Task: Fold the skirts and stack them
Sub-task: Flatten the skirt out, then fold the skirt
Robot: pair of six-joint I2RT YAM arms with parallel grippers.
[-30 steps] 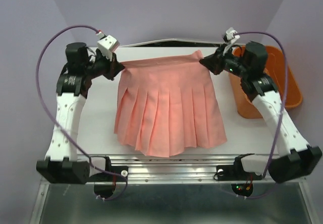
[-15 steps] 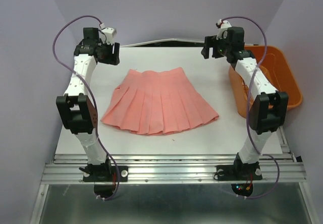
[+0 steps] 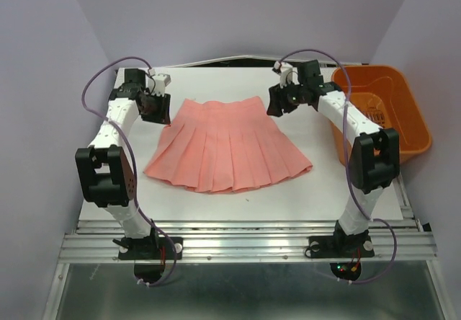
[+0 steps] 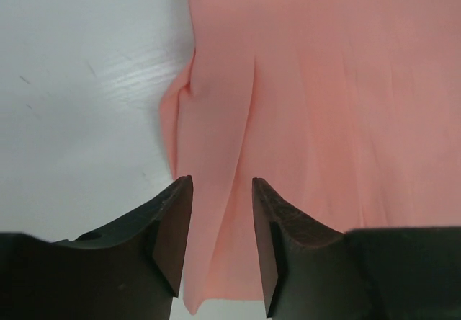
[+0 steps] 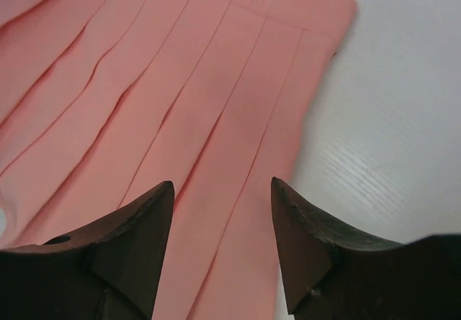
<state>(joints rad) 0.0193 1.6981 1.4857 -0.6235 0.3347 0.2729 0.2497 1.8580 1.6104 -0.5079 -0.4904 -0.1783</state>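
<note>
One salmon-pink pleated skirt (image 3: 227, 145) lies flat on the white table (image 3: 216, 205), waistband at the far side and hem fanned toward the arms. My left gripper (image 3: 160, 111) hovers at the skirt's left side edge, jaws open with nothing between them; in the left wrist view the left gripper (image 4: 222, 187) frames the skirt's (image 4: 324, 104) left edge. My right gripper (image 3: 276, 105) hovers at the far right corner, also open and empty. The right wrist view has the right gripper (image 5: 222, 187) over the pleats of the skirt (image 5: 166, 104) near the waistband end.
An orange plastic basket (image 3: 410, 129) stands at the table's right edge, just beyond the right arm. Purple cables loop above both arms. Lilac walls close in the back and sides. A metal rail (image 3: 245, 244) runs along the near edge.
Both grippers let go of the skirt, which dropped flat onto the table. They lifted and opened, and have since come down toward the skirt's sides, the jaws narrowing somewhat.
</note>
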